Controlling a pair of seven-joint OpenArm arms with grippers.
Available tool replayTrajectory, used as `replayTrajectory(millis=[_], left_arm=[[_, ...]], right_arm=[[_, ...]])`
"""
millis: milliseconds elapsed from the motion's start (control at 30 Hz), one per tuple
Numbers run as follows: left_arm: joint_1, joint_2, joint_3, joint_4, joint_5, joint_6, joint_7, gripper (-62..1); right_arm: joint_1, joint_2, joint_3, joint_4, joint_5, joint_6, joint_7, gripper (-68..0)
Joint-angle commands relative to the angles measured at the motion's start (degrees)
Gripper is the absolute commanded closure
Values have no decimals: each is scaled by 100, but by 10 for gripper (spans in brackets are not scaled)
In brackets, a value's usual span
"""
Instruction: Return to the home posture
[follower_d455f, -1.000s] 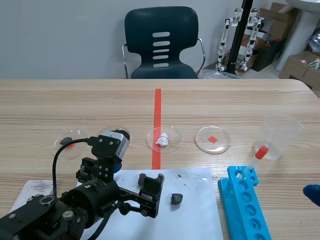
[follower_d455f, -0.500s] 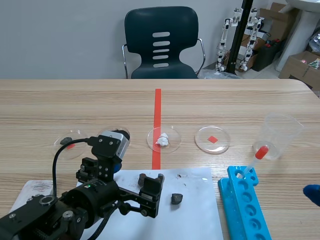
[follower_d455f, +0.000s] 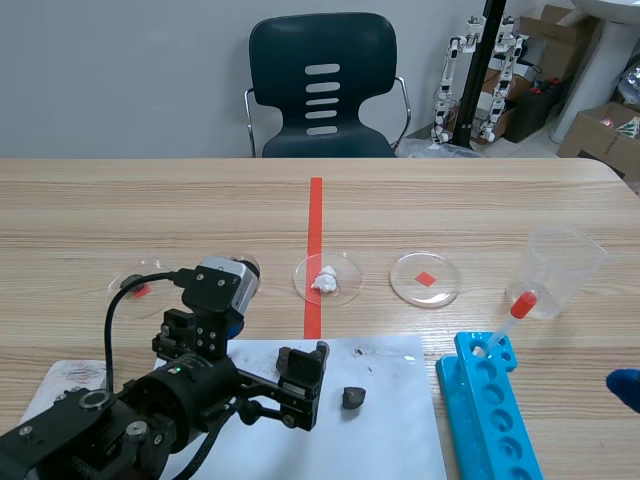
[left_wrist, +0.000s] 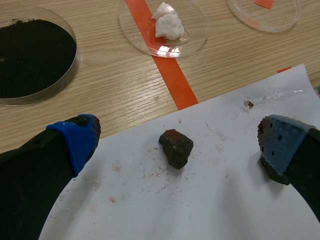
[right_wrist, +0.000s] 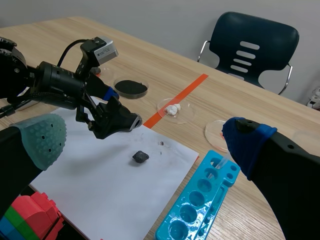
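We see our left jaws released, lower left in the scene view, above the paper (follower_d455f: 392, 440) beside a rock (follower_d455f: 353, 397); right jaws likewise released.

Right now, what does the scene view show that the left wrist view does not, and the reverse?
Only the scene view: the chair, the blue rack, the clear cup and the dropper. Only the left wrist view: most of the dish of black powder; in the scene view the left arm mostly hides it. Both: the dark stone on the white paper and the white lump in its dish.
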Motion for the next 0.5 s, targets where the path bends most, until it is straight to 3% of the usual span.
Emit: replayTrajectory(millis=[0, 167, 467], left_arm=[[9, -66, -4, 120, -17, -181, -295, -623], [251, -286, -4, 125, -20, -470, -1158, -623], [1274, -1034, -216, 699, -39, -466, -1676, -623]], right_arm=[[24, 26, 17, 114, 17, 0, 101, -679], [24, 26, 17, 114, 17, 0, 103, -679], [24, 26, 17, 114, 17, 0, 103, -679]])
